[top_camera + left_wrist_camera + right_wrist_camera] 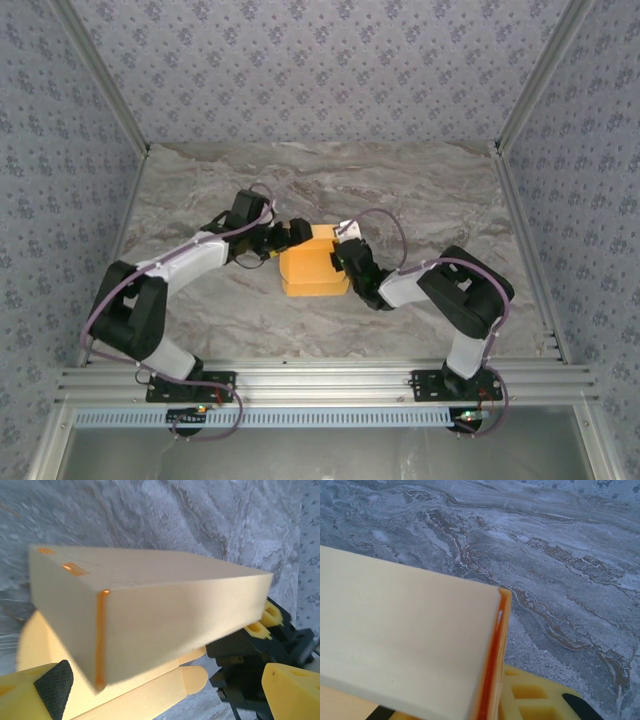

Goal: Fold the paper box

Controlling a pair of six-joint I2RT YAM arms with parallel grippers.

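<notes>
Left pincer (293, 234) stands wide apart beside the box (313, 268); right pincer (347, 256) meets its edge, clamped or not I cannot tell.

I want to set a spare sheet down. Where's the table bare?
Bare table: the far strip between the paper box and the back wall, and the near strip between box and arm bases. Crowded: the centre, where left gripper and right gripper flank the box.

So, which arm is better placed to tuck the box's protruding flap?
Probably left: the left claw is open, the rounded flap just ahead of it. The right claw sits at the opposite side of the box.
</notes>
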